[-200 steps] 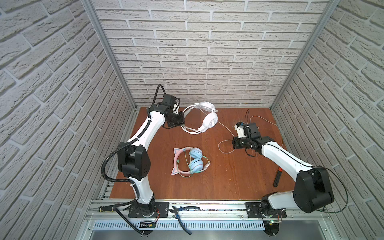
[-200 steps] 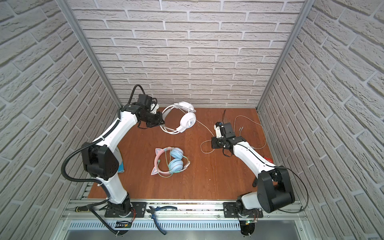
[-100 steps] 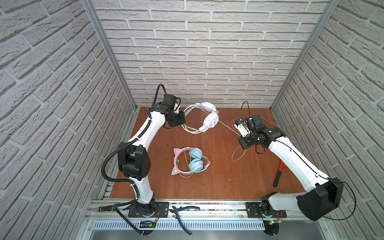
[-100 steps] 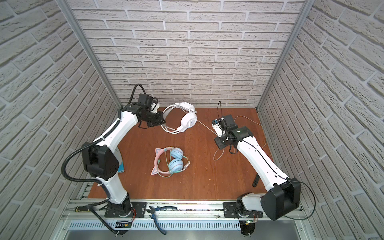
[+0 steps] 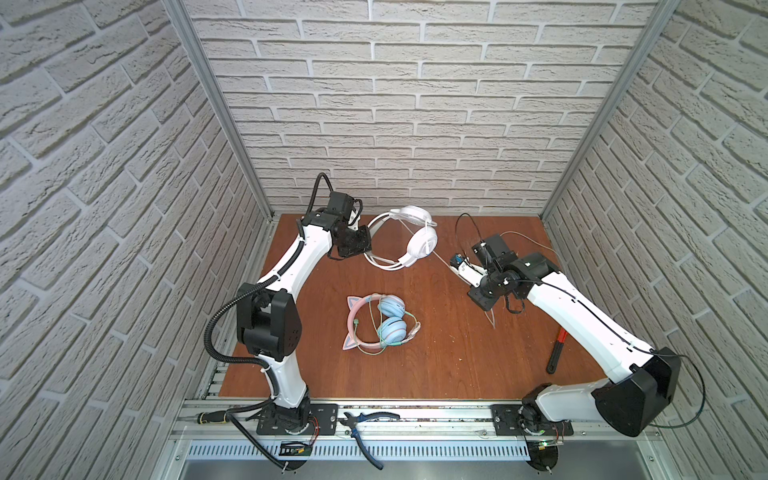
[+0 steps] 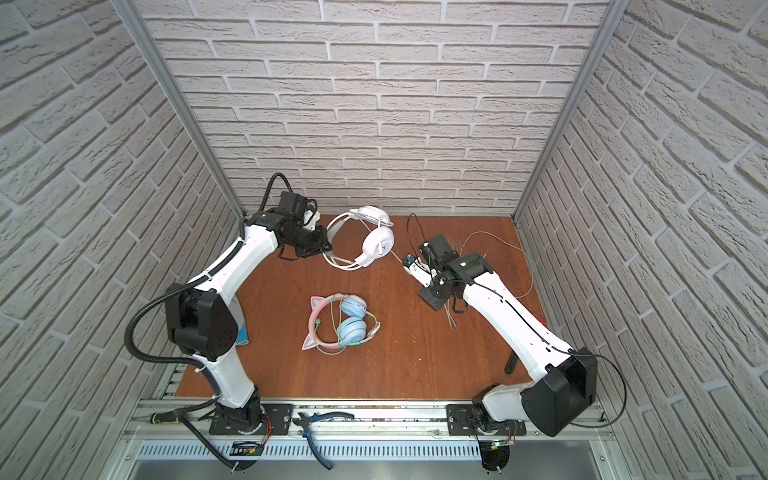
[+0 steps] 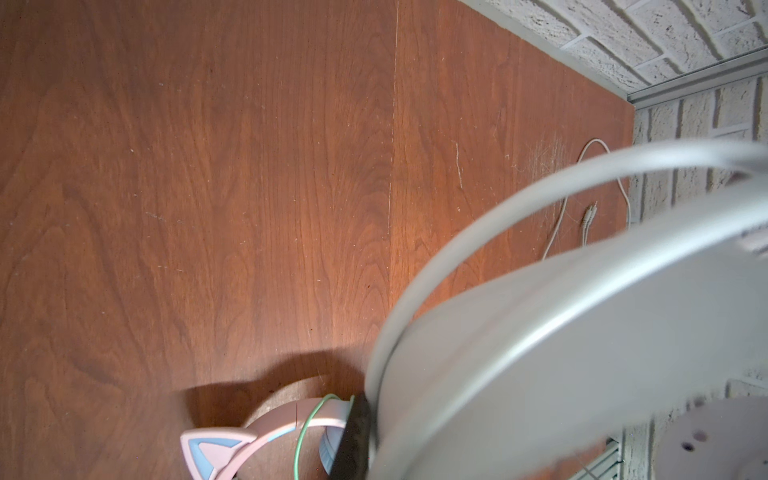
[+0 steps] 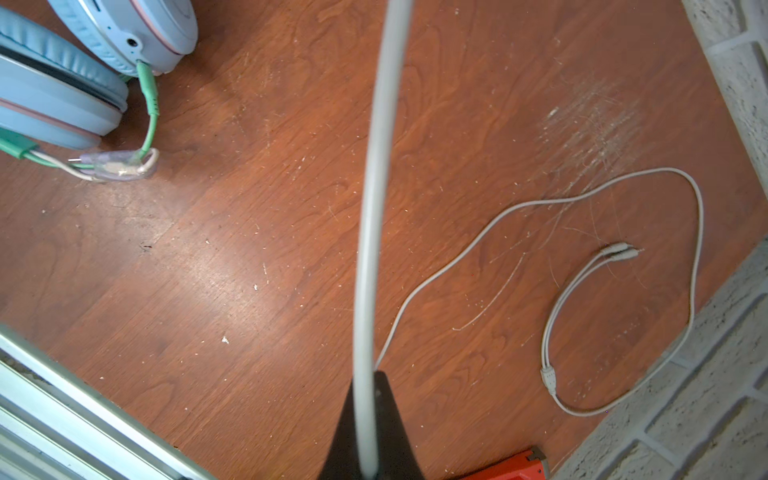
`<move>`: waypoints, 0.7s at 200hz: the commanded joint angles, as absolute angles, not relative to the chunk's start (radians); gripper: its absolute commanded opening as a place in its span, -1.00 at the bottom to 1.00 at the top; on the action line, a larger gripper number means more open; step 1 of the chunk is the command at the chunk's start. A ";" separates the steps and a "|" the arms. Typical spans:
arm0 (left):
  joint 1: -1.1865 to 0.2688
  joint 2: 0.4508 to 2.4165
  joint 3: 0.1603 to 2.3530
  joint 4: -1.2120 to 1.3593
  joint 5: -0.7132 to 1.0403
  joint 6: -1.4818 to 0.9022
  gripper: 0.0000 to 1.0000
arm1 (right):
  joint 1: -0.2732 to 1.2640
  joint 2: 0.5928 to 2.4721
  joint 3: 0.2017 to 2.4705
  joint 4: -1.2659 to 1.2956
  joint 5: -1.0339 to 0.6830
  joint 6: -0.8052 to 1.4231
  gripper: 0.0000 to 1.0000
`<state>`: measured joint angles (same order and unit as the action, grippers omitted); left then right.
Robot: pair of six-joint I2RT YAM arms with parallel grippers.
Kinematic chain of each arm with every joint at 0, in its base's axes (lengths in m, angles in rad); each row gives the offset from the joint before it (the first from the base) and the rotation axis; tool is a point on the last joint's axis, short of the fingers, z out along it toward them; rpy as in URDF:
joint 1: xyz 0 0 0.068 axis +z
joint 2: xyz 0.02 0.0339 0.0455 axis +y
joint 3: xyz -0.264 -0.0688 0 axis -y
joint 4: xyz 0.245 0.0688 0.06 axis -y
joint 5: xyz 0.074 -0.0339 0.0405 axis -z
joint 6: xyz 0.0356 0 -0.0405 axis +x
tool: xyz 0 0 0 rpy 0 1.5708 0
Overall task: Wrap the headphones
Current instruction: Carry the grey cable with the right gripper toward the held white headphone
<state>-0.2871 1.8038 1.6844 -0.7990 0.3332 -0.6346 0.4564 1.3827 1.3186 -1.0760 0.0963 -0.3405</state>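
white headphones (image 5: 422, 245): upright, rear, cable (image 8: 374, 208) stretched right | pink cat-ear headphones (image 5: 391, 328): flat, centre

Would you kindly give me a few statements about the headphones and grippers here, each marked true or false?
1. The left gripper holds the white headphones by the band. True.
2. The right gripper is open and empty. False: it is shut on the white cable.
3. The pink headphones lie on the table, and neither gripper touches them. True.
4. The white cable's plugs are wound around the band. False: they lie loose on the table near the right wall.
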 commanded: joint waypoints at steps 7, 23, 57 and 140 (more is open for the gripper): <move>-0.279 1.747 1.684 -0.720 0.344 -0.668 -1.00 | 0.499 1.409 1.299 -1.036 0.066 -0.343 -0.89; -0.280 1.752 1.679 -0.721 0.344 -0.675 -1.00 | 0.530 1.426 1.296 -1.013 0.060 -0.338 -0.89; -0.281 1.751 1.667 -0.721 0.322 -0.695 -1.00 | 0.604 1.443 1.290 -0.971 0.073 -0.361 -0.89; -0.300 1.809 1.708 -0.790 0.236 -0.691 -1.00 | 0.708 1.496 1.327 -0.945 0.076 -0.463 -0.89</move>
<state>-0.2893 1.8042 1.6684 -0.7933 0.2680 -0.6926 0.6888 1.4620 1.2964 -0.9573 0.0814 -0.4274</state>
